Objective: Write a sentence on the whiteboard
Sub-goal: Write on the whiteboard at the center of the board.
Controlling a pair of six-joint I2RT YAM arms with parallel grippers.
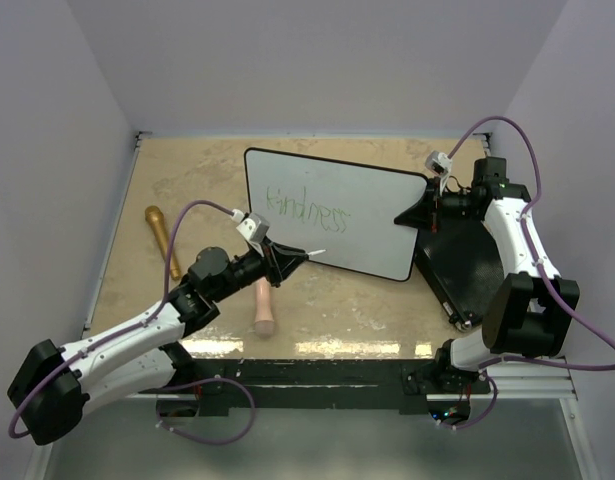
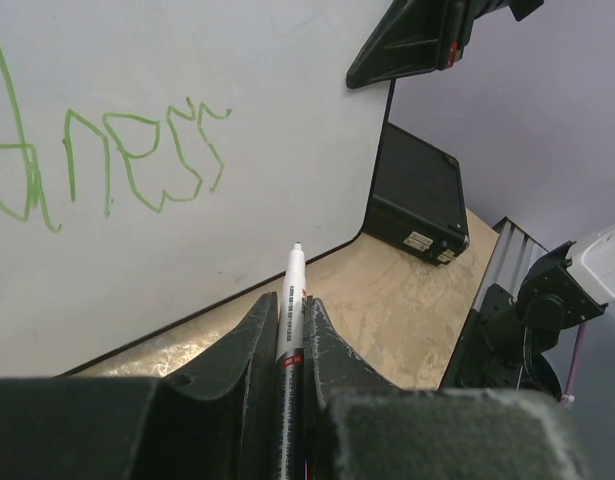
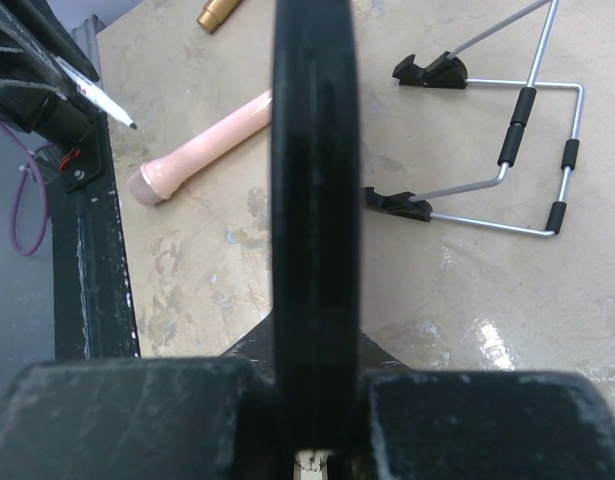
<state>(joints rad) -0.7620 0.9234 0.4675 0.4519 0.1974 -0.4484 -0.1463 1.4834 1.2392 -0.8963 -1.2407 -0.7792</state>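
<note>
The whiteboard (image 1: 372, 225) stands tilted at mid-table, and its black rim shows edge-on in the right wrist view (image 3: 315, 180). One line of green writing (image 1: 307, 208) on it reads roughly "kindness"; its end shows in the left wrist view (image 2: 137, 160). My left gripper (image 1: 285, 258) is shut on a white marker (image 2: 291, 290), tip pointing at the board's lower edge and held just off it. My right gripper (image 1: 427, 205) is shut on the board's right edge (image 3: 315, 370). The board (image 2: 187, 80) fills the left wrist view's upper left.
A black flat case (image 1: 462, 265) lies right of the board, under my right arm. A pink cylinder (image 1: 262, 305) lies near the front edge and a gold cylinder (image 1: 159, 232) at the left. A wire stand (image 3: 527, 150) with black feet lies behind the board.
</note>
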